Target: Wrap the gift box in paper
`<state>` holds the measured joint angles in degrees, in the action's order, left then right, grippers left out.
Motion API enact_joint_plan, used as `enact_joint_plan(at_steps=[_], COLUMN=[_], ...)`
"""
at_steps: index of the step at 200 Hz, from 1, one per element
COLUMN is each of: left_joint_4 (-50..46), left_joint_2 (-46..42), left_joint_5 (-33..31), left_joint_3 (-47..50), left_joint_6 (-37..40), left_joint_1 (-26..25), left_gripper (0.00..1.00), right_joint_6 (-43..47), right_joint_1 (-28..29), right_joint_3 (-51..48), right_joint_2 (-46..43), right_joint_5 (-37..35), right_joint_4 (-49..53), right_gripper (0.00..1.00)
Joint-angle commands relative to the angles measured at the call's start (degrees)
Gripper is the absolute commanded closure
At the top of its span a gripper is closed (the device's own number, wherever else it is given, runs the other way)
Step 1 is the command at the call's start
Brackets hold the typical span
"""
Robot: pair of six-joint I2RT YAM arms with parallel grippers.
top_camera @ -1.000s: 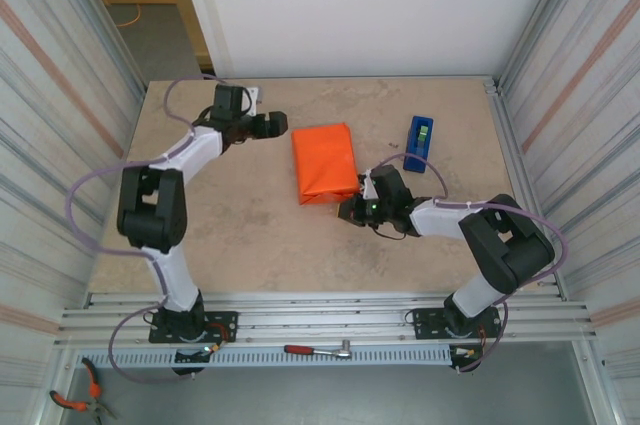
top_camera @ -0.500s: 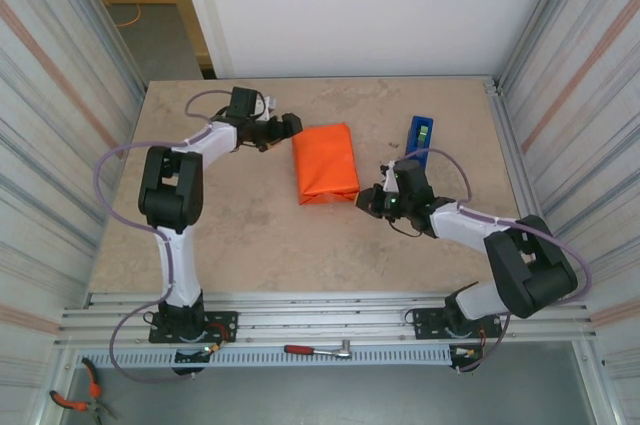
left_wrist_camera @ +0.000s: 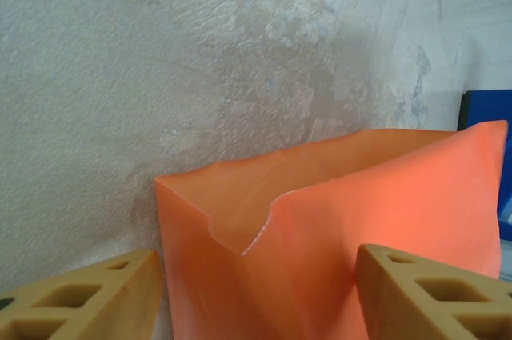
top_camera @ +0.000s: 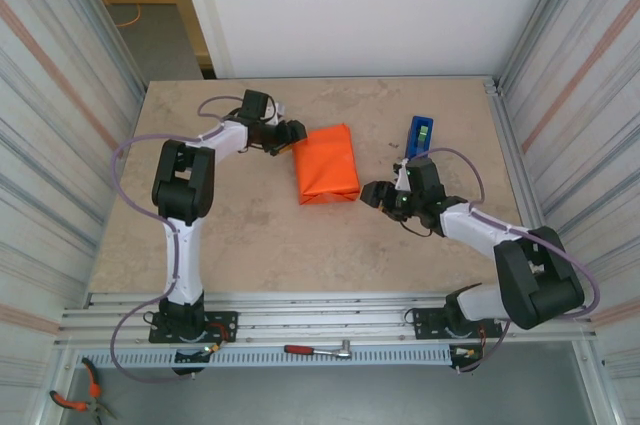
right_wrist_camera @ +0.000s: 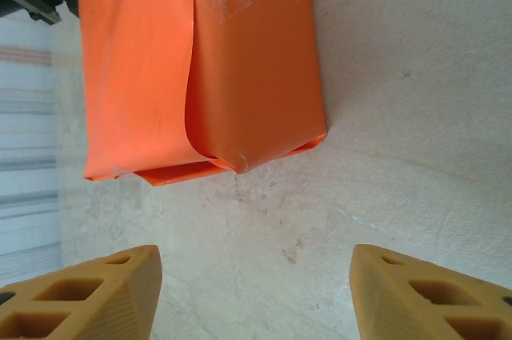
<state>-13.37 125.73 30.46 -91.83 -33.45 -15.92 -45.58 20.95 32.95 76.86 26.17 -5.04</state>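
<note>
Top view, paper: we see the orange paper (top_camera: 327, 162) folded into a parcel, just above the middle of the frame on the table (top_camera: 250, 235).
Top view, left gripper: the left gripper (top_camera: 293, 135) sits at the parcel's upper left corner.
Top view, right gripper: the right gripper (top_camera: 368, 193) lies just right of the lower right corner, below a blue tape dispenser (top_camera: 419, 140).
Left wrist, tool: we find the fingers (left_wrist_camera: 88, 300) apart in the lower corners, with the paper's folded end rising between them.
Right wrist, tool: we find the fingers (right_wrist_camera: 88, 292) apart with bare table between them. The parcel lies in the upper left and centre.
</note>
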Motion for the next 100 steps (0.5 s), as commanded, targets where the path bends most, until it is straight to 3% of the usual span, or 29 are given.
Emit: enact_joint_plan(at_steps=[1, 36, 100], left_joint_4=[-0.27, 0.56, 3.45], left_joint_2=[0.43, 0.50, -0.13], left_joint_5=[0.52, 0.83, 2.29], left_joint_3=[-1.95, -1.87, -1.05], left_joint_6=[-0.39, -0.89, -1.87], left_joint_1=[-0.75, -1.02, -1.21], left_gripper=[0.43, 0.60, 0.89], right_joint_6=[1.57, 2.03, 2.16], right_joint_1=[-0.57, -0.90, -1.01], right_joint_3=[0.02, -0.43, -0.34], right_joint_2=[-2.53, -4.33, -4.45], right_joint_5=[-2.15, -3.44, -2.61], right_joint_4=[3.70, 5.72, 5.89], right_gripper=[0.34, 0.26, 0.24])
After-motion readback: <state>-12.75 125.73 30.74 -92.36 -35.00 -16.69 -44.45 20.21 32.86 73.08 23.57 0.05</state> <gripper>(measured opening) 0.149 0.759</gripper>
